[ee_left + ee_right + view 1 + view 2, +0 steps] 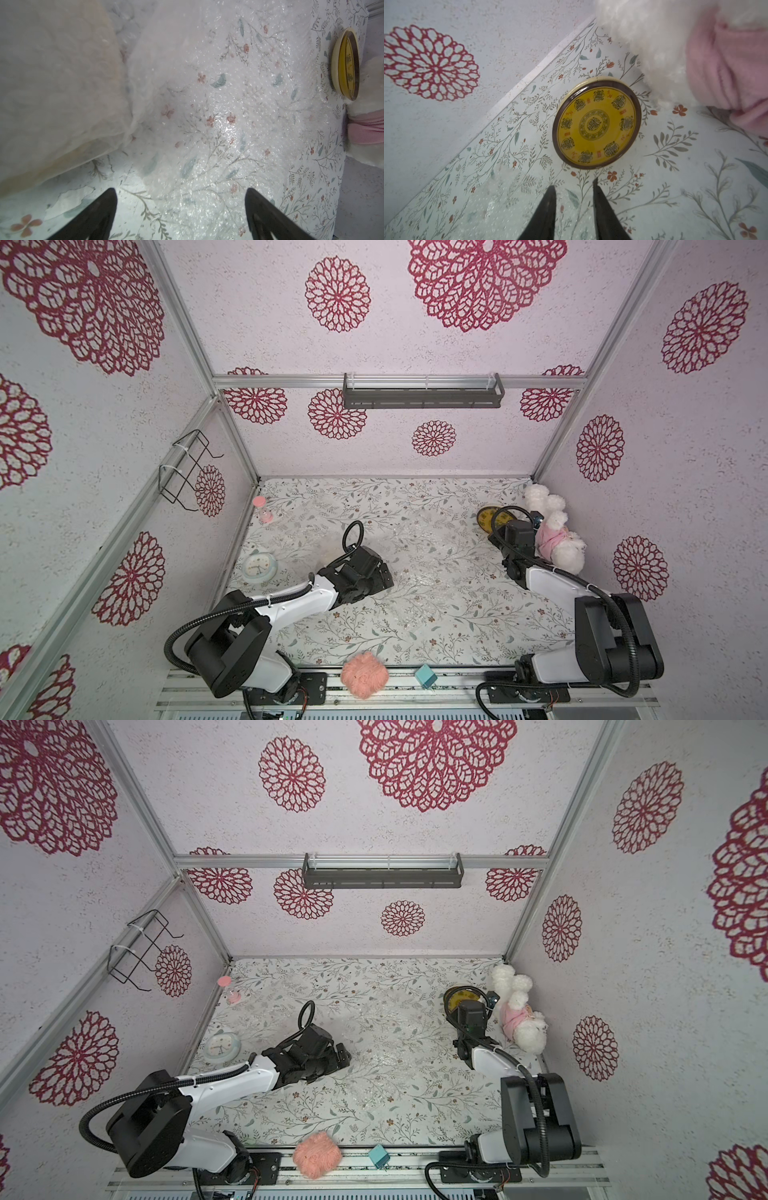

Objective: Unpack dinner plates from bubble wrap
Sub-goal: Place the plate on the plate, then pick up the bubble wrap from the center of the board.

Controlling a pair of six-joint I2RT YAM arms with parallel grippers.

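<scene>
A bright yellow dinner plate (597,124) with dark ornaments and a dark rim lies bare on the flowered table (340,639) at the far right; it also shows in both top views (484,516) (459,995). My right gripper (574,184) hovers just short of its rim, open by a narrow gap with nothing in it. Bubble wrap (419,560) (228,99) lies spread flat over the table's middle. A pale cream bundle (52,93) swathed in cloudy wrap sits close beside my left gripper (180,193) (386,572). That gripper is wide open above the sheet's edge.
A white plush dog in pink (555,526) (695,52) lies right next to the yellow plate. A round clock (259,568) and a pink hourglass (262,509) stand along the left edge. A pink yarn ball (365,674) and a teal cube (426,675) rest on the front rail.
</scene>
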